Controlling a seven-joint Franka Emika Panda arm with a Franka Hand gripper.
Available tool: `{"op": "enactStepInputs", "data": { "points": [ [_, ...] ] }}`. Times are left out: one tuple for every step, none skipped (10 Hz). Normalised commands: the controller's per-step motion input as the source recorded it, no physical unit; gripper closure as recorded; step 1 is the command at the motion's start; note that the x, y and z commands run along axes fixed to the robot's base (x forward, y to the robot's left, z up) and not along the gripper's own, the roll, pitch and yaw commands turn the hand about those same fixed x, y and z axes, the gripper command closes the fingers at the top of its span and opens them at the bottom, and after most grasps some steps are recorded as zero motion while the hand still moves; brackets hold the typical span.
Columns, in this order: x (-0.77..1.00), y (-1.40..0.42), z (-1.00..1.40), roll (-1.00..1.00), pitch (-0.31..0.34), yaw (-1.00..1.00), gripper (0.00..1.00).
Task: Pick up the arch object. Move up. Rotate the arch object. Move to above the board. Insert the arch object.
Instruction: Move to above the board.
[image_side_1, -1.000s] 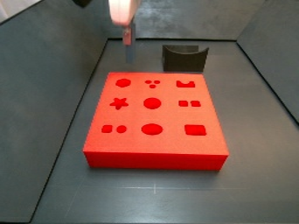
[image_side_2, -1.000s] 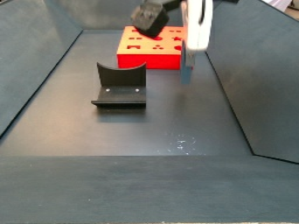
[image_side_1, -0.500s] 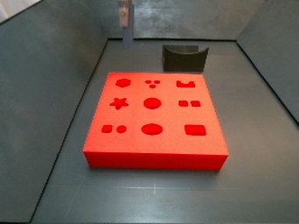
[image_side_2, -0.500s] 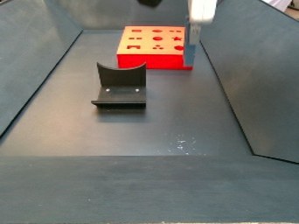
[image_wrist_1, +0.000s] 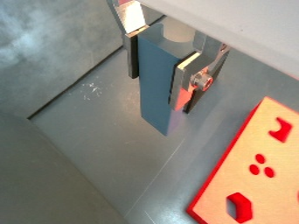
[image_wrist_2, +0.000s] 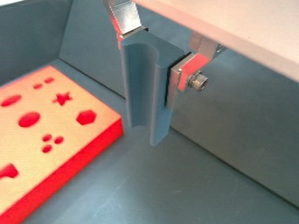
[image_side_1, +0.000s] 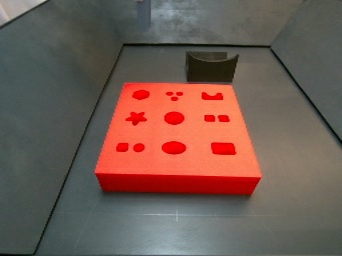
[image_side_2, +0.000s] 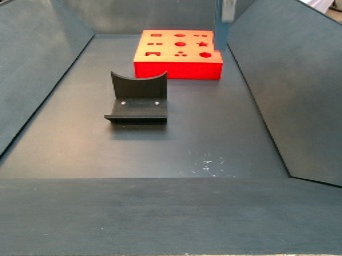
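My gripper (image_wrist_1: 162, 59) is shut on the arch object (image_wrist_1: 156, 92), a slim pale grey-blue block that hangs upright between the silver fingers (image_wrist_1: 187, 77). Both wrist views show this grip; the arch object (image_wrist_2: 145, 96) has a rounded groove along one face, and the gripper (image_wrist_2: 153, 51) holds it well above the floor. The red board (image_side_1: 174, 128) with its grid of shaped recesses lies flat on the floor, off to the side below the gripper (image_wrist_1: 251, 166) (image_wrist_2: 47, 122) (image_side_2: 178, 52). The gripper and the arch object are mostly above the frame in both side views.
The dark fixture (image_side_1: 210, 66) stands on the floor beyond the board's far edge; it also shows in a side view (image_side_2: 136, 100). Grey sloping walls (image_side_1: 80, 70) enclose the floor on all sides.
The gripper with the arch object has risen straight up. It was partly visible near the top of both side views and is now mostly out of them.
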Motion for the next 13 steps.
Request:
{"op": "enactStepInputs", "data": {
  "points": [
    [-0.01, -0.03, 1.0, -0.15, 0.048, -0.04, 1.0],
    [-0.01, -0.02, 1.0, -0.15, 0.049, -0.04, 1.0],
    [0.0, -0.02, 1.0, -0.15, 0.05, -0.04, 1.0],
    [0.0, -0.01, 0.99, -0.15, 0.053, -0.04, 1.0],
    [0.0, 0.0, 0.83, -0.15, 0.055, -0.03, 1.0],
    [0.0, 0.0, 0.72, -0.15, 0.056, -0.03, 1.0],
    [0.0, 0.01, 0.5, -0.15, 0.056, -0.03, 1.0],
    [0.0, 0.01, 0.29, -0.15, 0.056, -0.03, 1.0],
    [0.23, -1.0, 0.13, 0.06, -0.007, 1.0, 1.0],
    [0.23, -1.0, 0.09, 0.07, -0.007, 1.0, 1.0],
    [0.24, -1.0, 0.09, 0.08, -0.004, 1.0, 1.0],
    [0.25, -1.0, 0.09, 0.08, 0.001, 1.0, 1.0],
    [0.26, -1.0, 0.08, 0.08, 0.005, 1.0, 1.0]
  ]
}}
